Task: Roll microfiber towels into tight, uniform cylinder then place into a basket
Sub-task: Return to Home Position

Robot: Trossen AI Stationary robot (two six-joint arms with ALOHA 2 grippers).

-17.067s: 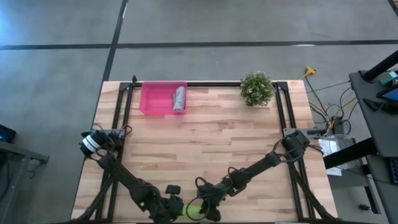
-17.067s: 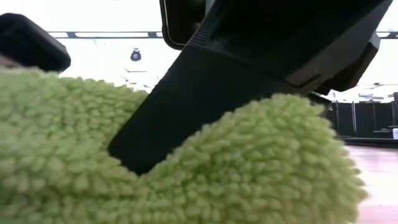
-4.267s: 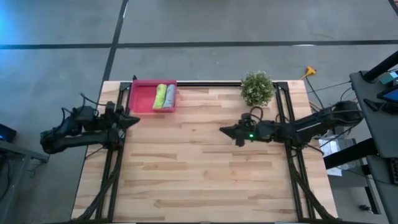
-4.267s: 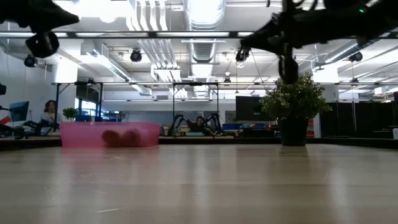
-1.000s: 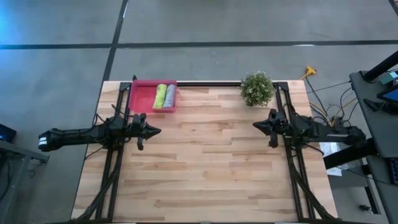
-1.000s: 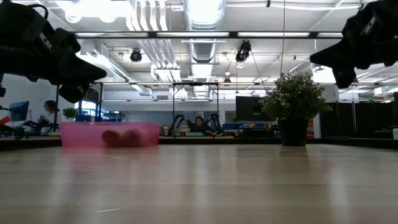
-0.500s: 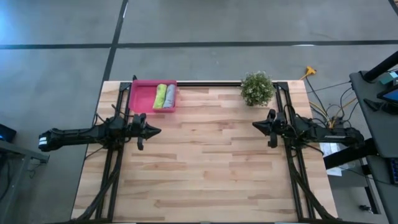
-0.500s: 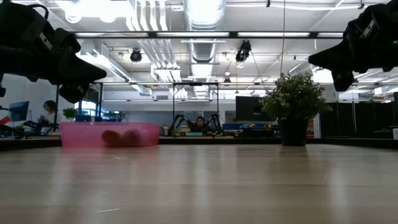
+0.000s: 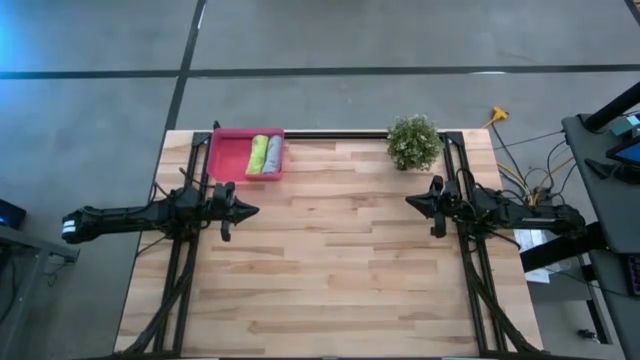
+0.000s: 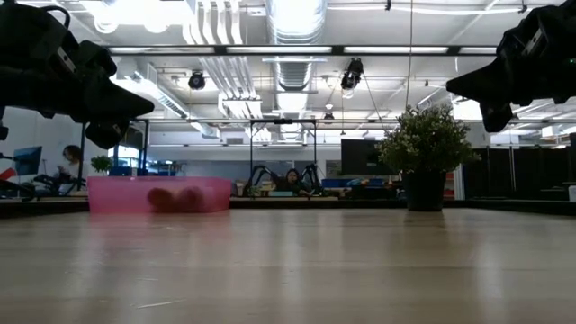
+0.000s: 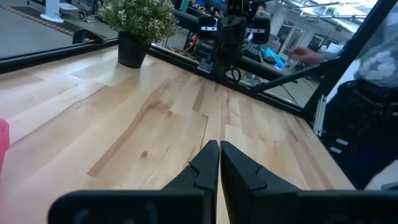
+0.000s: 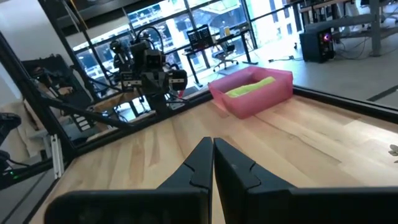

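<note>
Matte black left arm (image 9: 140, 214) and right arm (image 9: 500, 210), slim, jointed, cable-strung; tapered wedge fingers (image 11: 202, 171) on the left pincer (image 11: 219, 143).

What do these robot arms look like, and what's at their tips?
The left arm and right arm are slim, black and jointed, with thin cables looped alongside. The left shows a white band. Each ends in two black tapering fingers.

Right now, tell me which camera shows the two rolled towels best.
The high view: the green towel and grey towel lie side by side in the pink tray, both tops visible. The low view shows only blurred ends through the wall; the right wrist view only the green one; the left wrist view neither.
</note>
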